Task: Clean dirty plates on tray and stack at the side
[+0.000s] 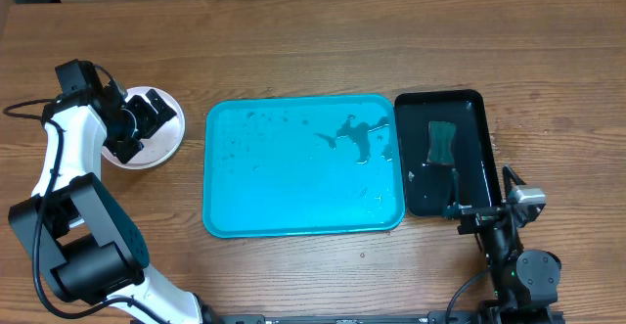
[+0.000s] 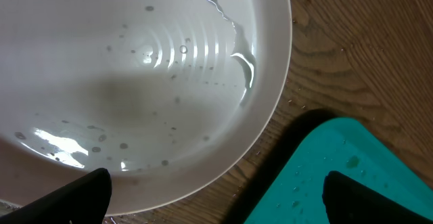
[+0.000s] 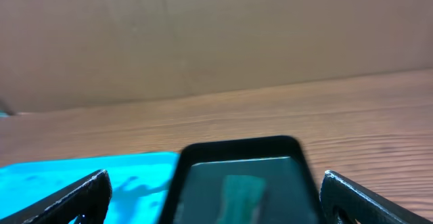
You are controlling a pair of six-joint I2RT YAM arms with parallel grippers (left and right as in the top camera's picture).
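Plates-wise, only a white one [image 1: 164, 150] shows. It sits on the bench [image 1: 293, 40] at the far left, near the blue tray [image 1: 293, 207] but not touching it. Can't tell if others are stacked under it.

Around it: from overhead, the left tool [image 1: 140, 126] hangs right over the plate and hides part of it. Its fingers [image 2: 74, 197] are spread wide, holding nothing. A black tray [image 1: 474, 109] sits just beside the blue tray's right edge, with a green sponge [image 1: 442, 141] lying in it. The right tool [image 3: 215, 180] is at the near end of that black tray, also wide open with nothing in it.

Up close the plate looks glossy and wet, with droplets, tiny specks and a streak of water near the rim. The blue tray is wet too, with darker puddle patches toward its far right corner.
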